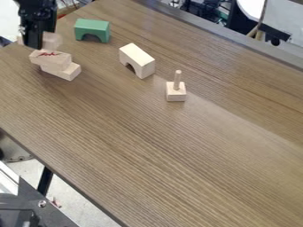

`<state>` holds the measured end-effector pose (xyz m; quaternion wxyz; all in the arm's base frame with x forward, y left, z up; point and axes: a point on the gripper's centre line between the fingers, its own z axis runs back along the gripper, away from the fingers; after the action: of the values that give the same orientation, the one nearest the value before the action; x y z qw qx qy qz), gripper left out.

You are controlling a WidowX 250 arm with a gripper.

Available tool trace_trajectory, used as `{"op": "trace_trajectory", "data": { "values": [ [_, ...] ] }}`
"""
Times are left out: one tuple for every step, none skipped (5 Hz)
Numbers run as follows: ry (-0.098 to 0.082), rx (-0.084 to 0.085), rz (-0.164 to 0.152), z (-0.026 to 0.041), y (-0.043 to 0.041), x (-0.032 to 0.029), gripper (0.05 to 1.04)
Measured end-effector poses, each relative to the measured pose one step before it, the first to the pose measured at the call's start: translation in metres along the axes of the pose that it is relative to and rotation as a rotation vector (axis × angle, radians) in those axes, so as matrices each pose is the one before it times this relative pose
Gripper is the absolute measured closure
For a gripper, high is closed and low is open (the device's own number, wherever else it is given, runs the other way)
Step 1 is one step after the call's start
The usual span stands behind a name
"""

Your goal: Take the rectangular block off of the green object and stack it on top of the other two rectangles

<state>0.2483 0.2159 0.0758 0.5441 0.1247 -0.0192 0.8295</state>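
At the upper left, the black gripper hangs over the table, shut on a rectangular wooden block that shows on both sides of the near finger. Just below it in the view are two more rectangles, one on the other: the upper block has red marks and sits askew on the lower block, whose right end sticks out. Whether the held block touches the upper one, I cannot tell. The green arch-shaped object stands to the right with nothing on top.
A plain wooden arch stands right of the stack, and beyond it a small square base with an upright peg. The wooden table has its left edge close to the stack.
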Motion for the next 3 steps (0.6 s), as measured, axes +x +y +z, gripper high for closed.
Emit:
{"op": "trace_trajectory", "data": {
  "values": [
    [-0.0099, 0.0094, -0.0027, -0.00791, 0.00459, -0.00208, 0.521],
    [0.0027, 0.0051, 0.0038, -0.00471, 0.00282, -0.00205, 0.521],
    [0.0002, -0.0069, -0.0012, -0.00417, 0.00066, -0.00354, 0.521]
  ]
}}
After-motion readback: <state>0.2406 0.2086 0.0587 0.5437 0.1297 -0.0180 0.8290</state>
